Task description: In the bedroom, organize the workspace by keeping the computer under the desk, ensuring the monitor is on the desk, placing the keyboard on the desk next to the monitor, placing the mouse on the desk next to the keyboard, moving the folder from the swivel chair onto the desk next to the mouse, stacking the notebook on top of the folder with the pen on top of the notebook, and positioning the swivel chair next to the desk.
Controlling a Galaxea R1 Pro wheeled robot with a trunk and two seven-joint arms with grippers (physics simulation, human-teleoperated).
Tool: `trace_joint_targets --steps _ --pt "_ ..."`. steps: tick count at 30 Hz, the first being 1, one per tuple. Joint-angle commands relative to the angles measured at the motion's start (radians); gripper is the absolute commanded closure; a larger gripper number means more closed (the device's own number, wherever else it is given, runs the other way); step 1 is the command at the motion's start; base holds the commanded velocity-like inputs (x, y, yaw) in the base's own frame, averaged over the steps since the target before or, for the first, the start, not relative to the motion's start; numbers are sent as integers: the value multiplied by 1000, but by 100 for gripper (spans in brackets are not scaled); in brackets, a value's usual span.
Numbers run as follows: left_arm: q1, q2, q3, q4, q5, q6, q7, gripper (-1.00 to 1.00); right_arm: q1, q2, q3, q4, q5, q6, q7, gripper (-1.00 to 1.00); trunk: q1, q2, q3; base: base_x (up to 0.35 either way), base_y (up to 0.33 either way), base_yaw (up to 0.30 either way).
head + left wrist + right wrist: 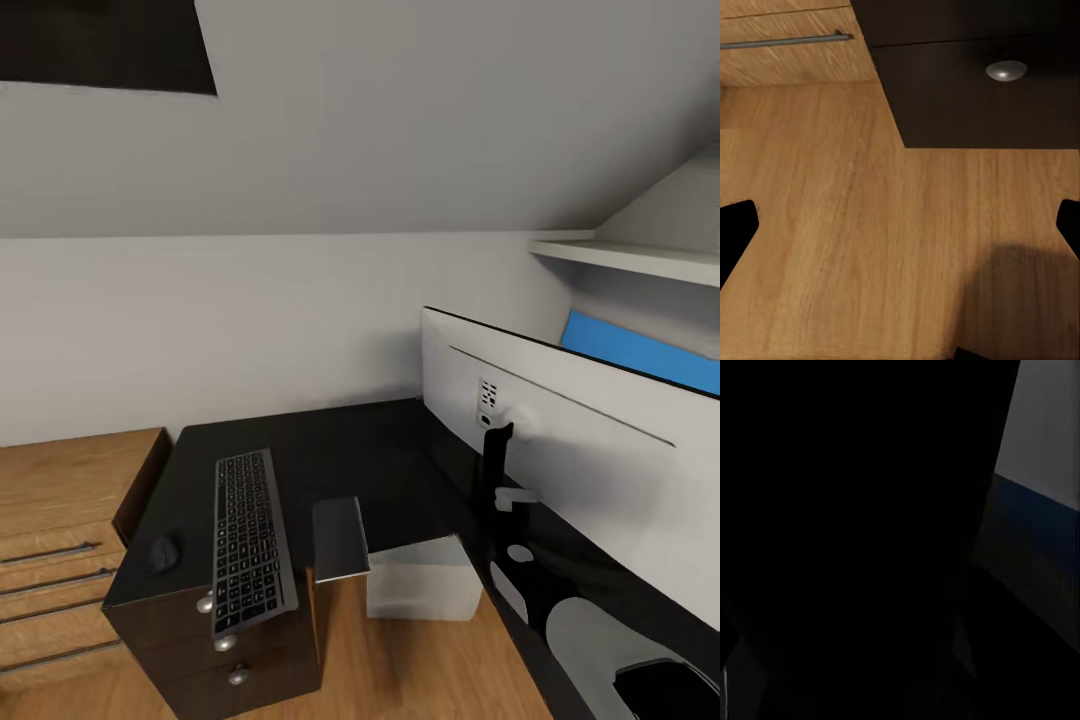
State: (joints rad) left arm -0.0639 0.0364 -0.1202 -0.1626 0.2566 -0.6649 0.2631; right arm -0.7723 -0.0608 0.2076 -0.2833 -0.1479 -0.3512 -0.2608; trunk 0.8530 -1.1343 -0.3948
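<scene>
Keyboard, mouse on desk, head view; left gripper wide over floor; right gripper state unclear.

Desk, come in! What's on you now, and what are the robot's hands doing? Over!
Left gripper open over wood floor. Right gripper: can't tell. Keyboard, mouse, monitor on desk; computer underneath.

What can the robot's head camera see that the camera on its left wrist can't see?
The head view alone has the keyboard, the mouse, the notebook, the back of the monitor and the computer under the desk. The left wrist view alone has its own dark fingertips, spread wide over the floor. Both share the wood floor, the dark drawer unit with a silver knob, and the wooden cabinet.
</scene>
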Motion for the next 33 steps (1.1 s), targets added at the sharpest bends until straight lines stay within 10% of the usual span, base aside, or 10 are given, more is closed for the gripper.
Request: trace_joint_targets --steps 1,33 --pt "-1 0 -9 0 6 -2 5 -100 -1 -1 9 1 -13 -4 -5 100 0 -1 -1 -248 0 0" --pt "0 0 -7 0 7 -4 5 -100 -1 -2 -14 -7 -15 -60 -5 100 0 -1 -1 -139 0 0"
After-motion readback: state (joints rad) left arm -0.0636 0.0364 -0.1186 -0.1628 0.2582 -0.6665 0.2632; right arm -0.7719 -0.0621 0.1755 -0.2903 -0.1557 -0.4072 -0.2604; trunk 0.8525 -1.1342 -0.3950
